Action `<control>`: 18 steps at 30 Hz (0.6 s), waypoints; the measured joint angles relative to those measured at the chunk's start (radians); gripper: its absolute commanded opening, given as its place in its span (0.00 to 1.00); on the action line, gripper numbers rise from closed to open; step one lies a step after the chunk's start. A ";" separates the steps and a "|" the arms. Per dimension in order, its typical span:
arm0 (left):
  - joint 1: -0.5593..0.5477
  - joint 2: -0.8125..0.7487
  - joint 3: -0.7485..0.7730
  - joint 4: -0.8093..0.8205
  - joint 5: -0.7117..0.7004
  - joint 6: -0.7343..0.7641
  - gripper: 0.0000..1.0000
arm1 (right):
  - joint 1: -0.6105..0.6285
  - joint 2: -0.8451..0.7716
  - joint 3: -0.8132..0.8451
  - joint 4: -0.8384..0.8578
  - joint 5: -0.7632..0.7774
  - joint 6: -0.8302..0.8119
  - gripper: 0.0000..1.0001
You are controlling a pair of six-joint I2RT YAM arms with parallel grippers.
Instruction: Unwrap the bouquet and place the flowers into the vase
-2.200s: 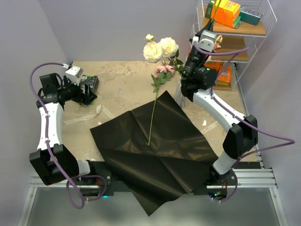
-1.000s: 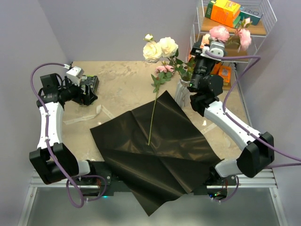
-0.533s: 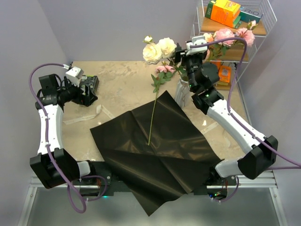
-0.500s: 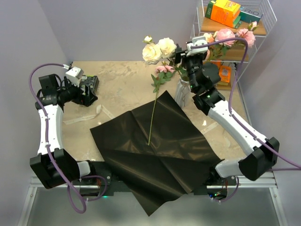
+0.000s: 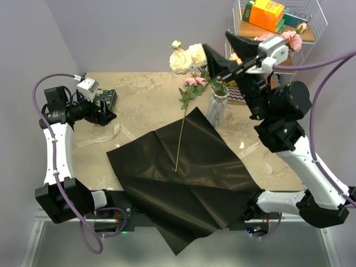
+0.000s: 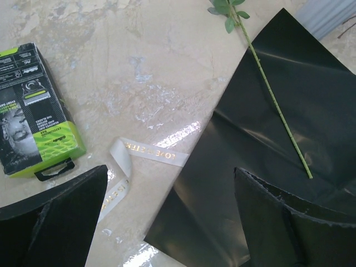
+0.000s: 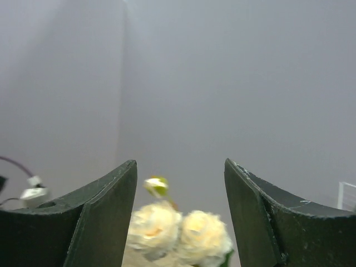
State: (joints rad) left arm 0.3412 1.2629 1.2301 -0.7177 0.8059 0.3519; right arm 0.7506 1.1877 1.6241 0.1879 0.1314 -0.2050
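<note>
The bouquet is undone. Its black paper sheet (image 5: 183,178) lies open and flat on the table (image 5: 144,92), one corner just beside the vase (image 5: 218,109). A white wire shelf (image 5: 309,34) stands behind the vase, to its right. The right gripper (image 5: 214,39) hangs in the air above the vase, jaws spread with nothing between them. The left gripper (image 6: 171,178) is far left of the vase, over the table, jaws spread wide and empty. The vase stands straight and holds two big cream roses (image 5: 189,57). Pink roses (image 5: 291,39) show up and right of the vase, behind the right arm; I cannot tell if their stems reach it. One loose flower (image 5: 179,139) lies on the paper, left of the vase. A green and black box (image 6: 33,117) lies far left of the vase. A bit of beige ribbon (image 6: 142,151) lies left of the vase too, nearer than the box.
</note>
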 measured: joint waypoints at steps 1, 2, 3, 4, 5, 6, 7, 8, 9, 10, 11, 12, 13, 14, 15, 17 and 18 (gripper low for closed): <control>0.000 0.000 0.001 -0.005 0.002 0.000 0.99 | 0.052 0.005 0.024 -0.018 0.002 -0.021 0.67; 0.000 0.000 0.001 -0.008 0.002 0.000 0.99 | 0.104 0.011 0.038 -0.031 0.010 -0.045 0.67; 0.000 0.000 0.001 -0.012 0.002 0.000 0.99 | 0.153 0.016 0.039 -0.045 0.016 -0.067 0.66; 0.000 0.000 0.001 -0.014 0.002 0.000 0.99 | 0.193 0.018 0.033 -0.060 0.025 -0.087 0.66; 0.000 0.000 0.001 -0.017 0.002 0.000 0.99 | 0.226 0.021 0.018 -0.071 0.037 -0.104 0.64; 0.000 0.000 0.001 -0.020 0.002 0.000 0.99 | 0.255 0.024 -0.004 -0.082 0.044 -0.116 0.63; 0.000 0.000 0.001 -0.024 0.001 0.001 0.99 | 0.272 0.031 -0.044 -0.096 0.056 -0.129 0.62; 0.000 0.000 0.002 -0.029 0.001 0.004 0.99 | 0.292 0.035 -0.065 -0.108 0.061 -0.134 0.62; 0.000 0.000 0.003 -0.035 0.001 0.008 0.99 | 0.319 0.040 -0.106 -0.123 0.075 -0.142 0.61; 0.000 0.001 0.005 -0.040 0.001 0.010 0.99 | 0.343 0.048 -0.153 -0.136 0.092 -0.146 0.61; 0.000 0.003 0.008 -0.047 0.001 0.011 0.99 | 0.364 0.058 -0.201 -0.151 0.108 -0.146 0.61; 0.000 0.005 0.010 -0.051 0.000 0.014 0.99 | 0.390 0.075 -0.253 -0.175 0.123 -0.138 0.61; 0.000 0.007 0.011 -0.054 0.000 0.018 0.99 | 0.404 0.092 -0.286 -0.185 0.134 -0.131 0.60; 0.000 0.009 0.011 -0.056 0.000 0.020 0.99 | 0.417 0.114 -0.328 -0.193 0.144 -0.116 0.60; 0.000 0.011 0.011 -0.058 0.000 0.026 0.99 | 0.426 0.137 -0.366 -0.203 0.160 -0.099 0.60; 0.000 0.014 0.011 -0.059 0.000 0.029 0.99 | 0.431 0.188 -0.439 -0.204 0.206 -0.061 0.60; 0.000 0.014 0.011 -0.059 0.000 0.031 0.99 | 0.429 0.220 -0.467 -0.205 0.238 -0.040 0.60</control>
State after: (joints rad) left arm 0.3412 1.2774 1.2415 -0.7765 0.8062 0.3824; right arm 1.1797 1.4075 1.1572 -0.0174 0.3698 -0.2447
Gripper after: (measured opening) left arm 0.992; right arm 0.604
